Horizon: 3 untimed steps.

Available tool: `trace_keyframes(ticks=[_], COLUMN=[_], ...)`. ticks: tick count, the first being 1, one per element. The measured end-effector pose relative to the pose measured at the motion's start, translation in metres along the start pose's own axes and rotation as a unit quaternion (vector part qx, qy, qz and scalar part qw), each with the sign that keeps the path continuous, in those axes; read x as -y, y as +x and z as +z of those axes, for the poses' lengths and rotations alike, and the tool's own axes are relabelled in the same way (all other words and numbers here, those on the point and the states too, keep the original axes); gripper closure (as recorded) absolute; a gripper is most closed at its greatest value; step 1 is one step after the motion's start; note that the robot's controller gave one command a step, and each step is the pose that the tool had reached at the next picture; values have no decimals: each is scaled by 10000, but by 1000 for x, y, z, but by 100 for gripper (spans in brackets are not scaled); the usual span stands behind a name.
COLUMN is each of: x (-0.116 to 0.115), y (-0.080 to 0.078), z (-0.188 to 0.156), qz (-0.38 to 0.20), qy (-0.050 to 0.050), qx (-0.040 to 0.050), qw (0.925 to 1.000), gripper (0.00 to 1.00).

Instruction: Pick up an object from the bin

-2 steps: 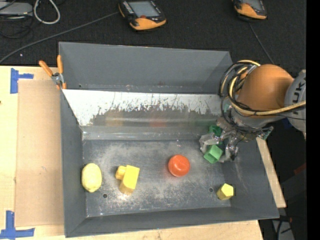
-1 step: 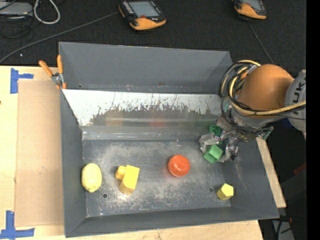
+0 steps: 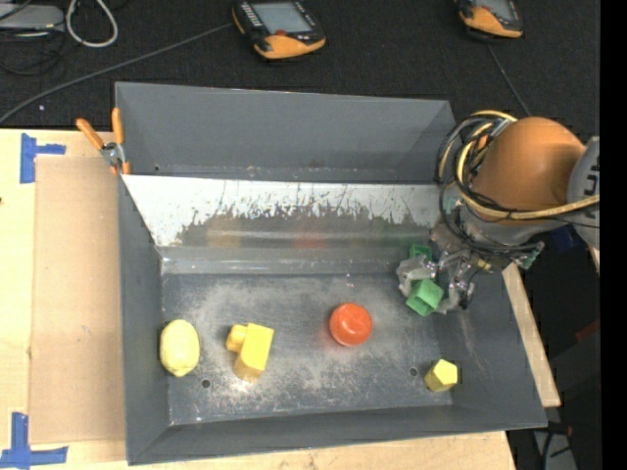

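Sitting in the grey metal bin (image 3: 294, 135): a yellow lemon-shaped thing (image 3: 180, 348), a yellow block (image 3: 252, 349), an orange-red round piece (image 3: 351, 324), a small yellow chunk (image 3: 441, 374), and a bright green block (image 3: 423, 299) near the right wall. The gripper (image 3: 446, 284) is right down at the green block; honestly can't tell whether it's open or has hold of it. The bin floor looks scuffed, and there's dark flooring behind it.

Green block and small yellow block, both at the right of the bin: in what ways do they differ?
Colour: the green block is bright green, the small yellow block yellow. Place: the green block lies beside the gripper, partly covered by it; the small yellow block lies free, nearer the front wall. Both are angular pieces on the floor of the bin.
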<state>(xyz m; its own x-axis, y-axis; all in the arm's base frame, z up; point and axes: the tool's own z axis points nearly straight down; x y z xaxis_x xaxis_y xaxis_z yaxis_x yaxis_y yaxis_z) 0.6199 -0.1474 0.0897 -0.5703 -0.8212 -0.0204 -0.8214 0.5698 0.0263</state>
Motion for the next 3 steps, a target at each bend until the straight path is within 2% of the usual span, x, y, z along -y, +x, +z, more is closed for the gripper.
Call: trace_keyframes(ticks=[2, 3], x=[0, -2], y=[-1, -2], z=[-31, -49], qz=[15, 22], qy=[27, -11], qx=[13, 4], qw=[10000, 10000], gripper=[100, 100])
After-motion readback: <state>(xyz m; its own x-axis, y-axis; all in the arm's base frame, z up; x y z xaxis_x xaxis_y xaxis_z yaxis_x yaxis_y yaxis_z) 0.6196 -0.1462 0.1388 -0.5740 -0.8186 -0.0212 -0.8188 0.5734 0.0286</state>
